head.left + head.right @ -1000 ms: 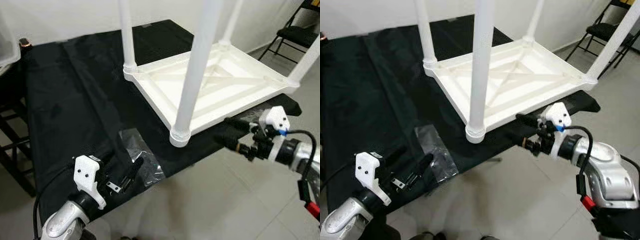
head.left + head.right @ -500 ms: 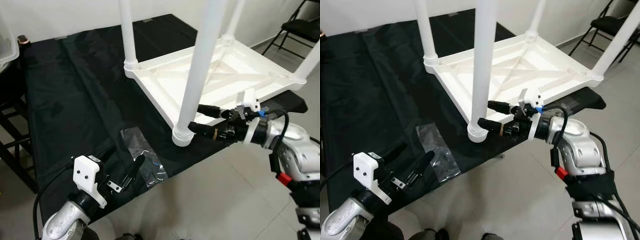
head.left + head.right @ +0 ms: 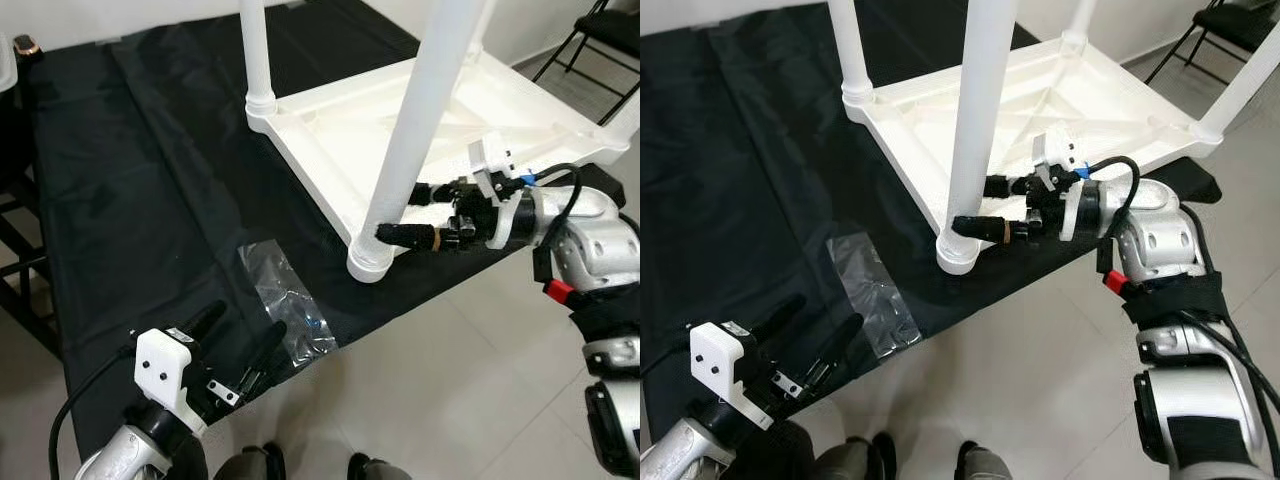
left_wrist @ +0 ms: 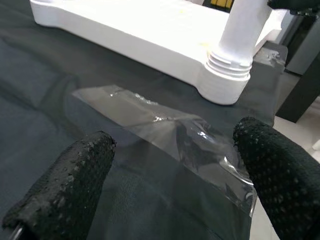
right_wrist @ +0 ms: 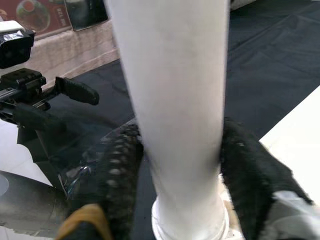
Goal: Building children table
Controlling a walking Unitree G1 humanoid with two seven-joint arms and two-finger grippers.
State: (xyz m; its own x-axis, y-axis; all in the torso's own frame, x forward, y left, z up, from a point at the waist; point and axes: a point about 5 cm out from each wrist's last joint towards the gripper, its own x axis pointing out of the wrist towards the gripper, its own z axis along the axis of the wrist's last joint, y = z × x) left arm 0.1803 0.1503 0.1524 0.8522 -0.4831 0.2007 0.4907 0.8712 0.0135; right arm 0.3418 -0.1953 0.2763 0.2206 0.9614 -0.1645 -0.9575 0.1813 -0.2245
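Observation:
A white plastic children's table [image 3: 320, 150] lies upside down on a black cloth [image 3: 150, 180], with its legs pointing up. My right gripper [image 3: 408, 212] is low on the near leg [image 3: 420, 120], just above its socket [image 3: 370, 262]. In the right wrist view, one black finger [image 5: 117, 165] presses each side of that leg [image 5: 175, 100]. My left gripper [image 3: 238, 338] hovers open at the cloth's front edge. A clear plastic bag [image 4: 165, 125] lies flat just beyond its fingertips [image 4: 65, 185].
The cloth-covered surface ends at a front edge [image 3: 400, 310], with tiled floor [image 3: 450, 400] below it. A black folding chair [image 3: 610, 30] stands at the far right. A dark rack [image 3: 15, 210] stands at the left. Dark feet [image 3: 245, 465] show at the bottom.
My right gripper has swung in from beyond the table's right edge to the near leg and shut on it. The view has tipped downward. The left gripper has barely moved.

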